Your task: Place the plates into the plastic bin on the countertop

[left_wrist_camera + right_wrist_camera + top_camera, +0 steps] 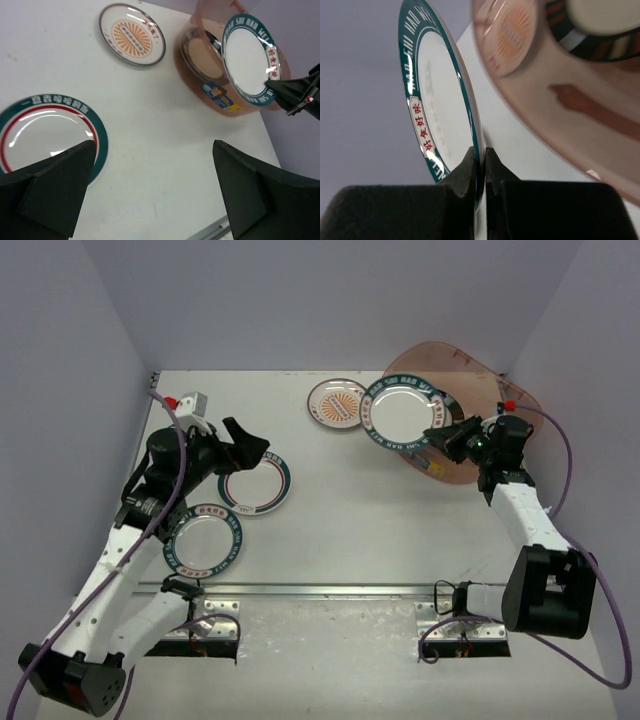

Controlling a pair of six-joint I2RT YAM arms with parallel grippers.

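My right gripper (437, 436) is shut on the rim of a white plate with a teal lettered rim (404, 412), held above the left rim of the pinkish plastic bin (480, 380). In the right wrist view the plate (437, 100) stands edge-on between my fingertips (470, 167), with the bin (570, 100) to the right and plates inside it. My left gripper (247, 452) is open and empty above a teal-and-red rimmed plate (256, 487). An orange-centred plate (337, 403) lies by the bin. Another teal-rimmed plate (203, 543) lies near the front left.
The metal rail (330, 591) runs along the countertop's front edge. Grey walls close in the left, back and right sides. A small white and red block (190, 400) is fixed to my left arm. In the left wrist view, the bin (210, 75) carries a blue label.
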